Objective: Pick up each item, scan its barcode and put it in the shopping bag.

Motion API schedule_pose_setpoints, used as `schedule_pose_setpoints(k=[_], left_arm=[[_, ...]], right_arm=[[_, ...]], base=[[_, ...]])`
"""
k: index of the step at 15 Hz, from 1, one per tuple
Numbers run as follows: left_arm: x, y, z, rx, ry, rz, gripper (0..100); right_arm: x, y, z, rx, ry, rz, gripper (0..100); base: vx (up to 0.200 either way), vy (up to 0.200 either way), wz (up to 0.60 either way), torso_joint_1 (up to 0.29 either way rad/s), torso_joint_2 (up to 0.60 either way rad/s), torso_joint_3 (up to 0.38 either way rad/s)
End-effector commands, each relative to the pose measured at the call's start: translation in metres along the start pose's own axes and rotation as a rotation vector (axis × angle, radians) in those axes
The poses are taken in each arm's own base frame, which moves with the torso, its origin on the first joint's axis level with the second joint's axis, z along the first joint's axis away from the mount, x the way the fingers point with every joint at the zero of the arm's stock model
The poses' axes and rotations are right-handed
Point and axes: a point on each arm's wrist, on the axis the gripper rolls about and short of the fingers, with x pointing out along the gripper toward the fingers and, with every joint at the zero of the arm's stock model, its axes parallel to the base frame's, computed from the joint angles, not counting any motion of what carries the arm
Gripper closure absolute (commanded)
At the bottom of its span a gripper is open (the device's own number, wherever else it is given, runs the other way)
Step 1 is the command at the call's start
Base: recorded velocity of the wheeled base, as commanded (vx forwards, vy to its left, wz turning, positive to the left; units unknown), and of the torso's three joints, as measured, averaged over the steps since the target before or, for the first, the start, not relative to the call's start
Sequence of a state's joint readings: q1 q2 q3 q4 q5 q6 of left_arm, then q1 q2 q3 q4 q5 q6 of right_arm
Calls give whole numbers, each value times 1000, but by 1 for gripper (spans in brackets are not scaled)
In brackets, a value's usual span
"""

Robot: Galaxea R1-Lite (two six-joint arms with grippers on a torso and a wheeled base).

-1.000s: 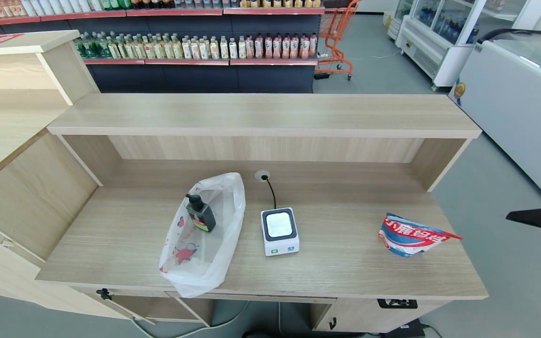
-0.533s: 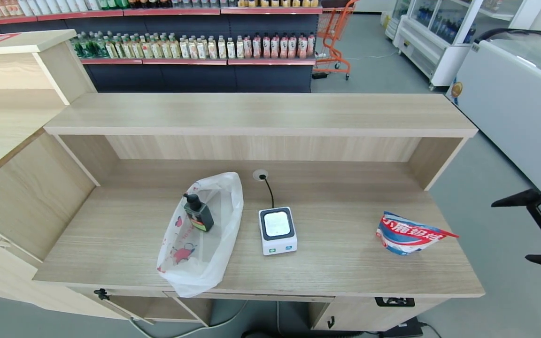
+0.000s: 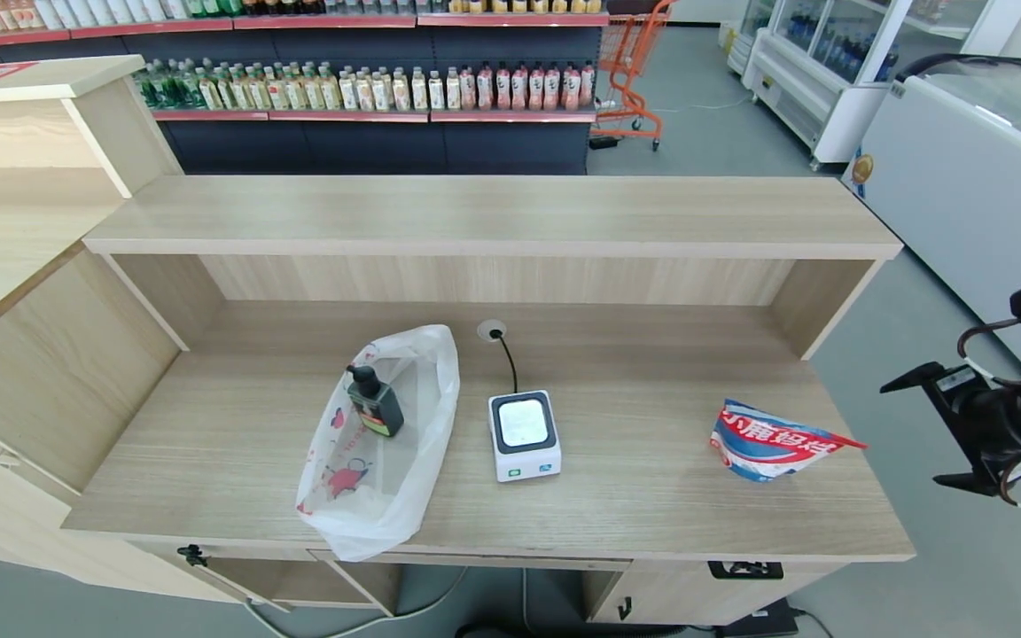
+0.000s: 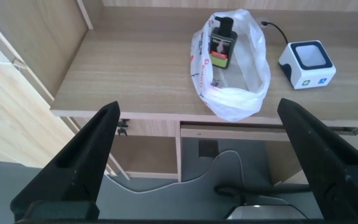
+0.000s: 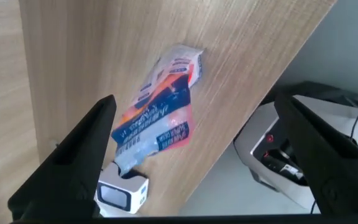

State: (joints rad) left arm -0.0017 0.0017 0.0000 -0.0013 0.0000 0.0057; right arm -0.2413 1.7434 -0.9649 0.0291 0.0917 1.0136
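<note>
The left gripper [image 4: 199,107] hangs off the near edge of the counter [image 3: 652,496], its jaws spread wide and empty. The near end of the shopping bag [image 3: 346,523] droops just over that edge. The right gripper [image 3: 914,434] sits beyond the counter's right end, also wide open with nothing in it, well above the floss-pick pouch [image 3: 772,443] and still off to its right, without touching.

The pouch lies on its side at the right of the counter, well apart from the scanner [image 3: 525,434], which sits mid-counter with its window facing up. It is probably the next item to scan.

It looks light and soft: a glossy film skin that is likely to slip and buckle under the pads. A hold across the flat sealed edge or the pointed corner toward the right gripper looks safer than squeezing the puffed middle. No barcode shows on the upper face, so it may need turning over the scanner.

Farther in, a dark pump bottle [image 3: 375,403] lies inside the bag, left of the scanner. The scanner's cable [image 3: 509,359] runs back to a hole in the counter, below the raised ledge [image 3: 493,213]. Beyond that stand shelves of drinks [image 3: 369,89].
</note>
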Motion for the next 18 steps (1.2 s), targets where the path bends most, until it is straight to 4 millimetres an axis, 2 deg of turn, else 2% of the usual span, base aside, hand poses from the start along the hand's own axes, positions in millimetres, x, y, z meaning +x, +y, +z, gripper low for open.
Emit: schedule_pose_setpoints(k=[1, 4, 8, 17, 18], left_arm=[[0, 0, 0, 0, 0, 2, 0], [0, 0, 0, 0, 0, 0, 0], [0, 0, 0, 0, 0, 0, 0], [0, 0, 0, 0, 0, 0, 0], [0, 0, 0, 0, 0, 0, 0]], right_arm=[[38, -1, -3, -9, 34, -26, 0], [60, 4, -20, -52, 65, -16, 0], [74, 20, -44, -116, 93, 47, 0], [112, 26, -62, -157, 39, 112, 0], [114, 26, -64, -162, 38, 115, 100]], base=[[0, 0, 0, 0, 0, 0], [0, 0, 0, 0, 0, 0], [0, 0, 0, 0, 0, 0], [0, 0, 0, 0, 0, 0], [0, 0, 0, 0, 0, 0]])
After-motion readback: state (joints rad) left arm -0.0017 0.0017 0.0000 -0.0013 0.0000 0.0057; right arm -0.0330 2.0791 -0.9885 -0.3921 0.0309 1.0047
